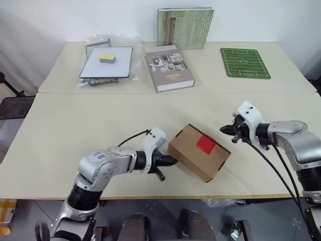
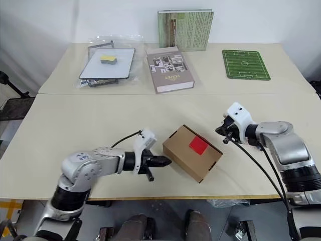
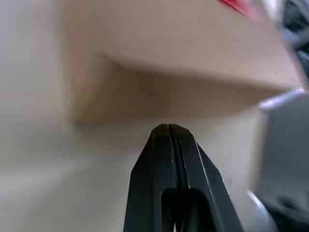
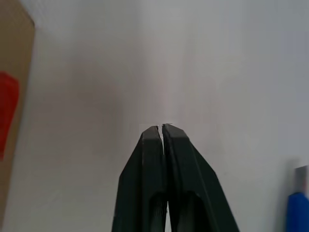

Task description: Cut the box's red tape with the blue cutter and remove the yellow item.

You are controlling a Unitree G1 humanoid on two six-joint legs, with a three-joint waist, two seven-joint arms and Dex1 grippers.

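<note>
pale tabletop (image 1: 75, 130) carries the box (image 1: 199, 152), long axis running ten to four o'clock, red tape (image 1: 205, 144) facing up. left gripper (image 1: 170, 161), jaws together, touches its nine o'clock end; right gripper (image 1: 224, 129), jaws together, hovers at two o'clock.

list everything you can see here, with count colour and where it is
small brown cardboard box: 1, brown, near middle of the front table, flaps closed
square red tape patch: 1, red, on the box's top face
slim blue cutter: 1, blue, partly seen at the edge of the right wrist view, on the table
thick grey book: 1, grey, flat on the far table
green book: 1, green, upright against the wall
green football-pitch mat: 1, green, far table, right
clear plastic bag with a white board: 1, far table, left
small flat yellow block: 1, yellow, on the board
cream tables: 2, pushed together
left gripper: 1, black jaws shut, at the box's left side
right gripper: 1, black jaws shut, right of the box
</note>
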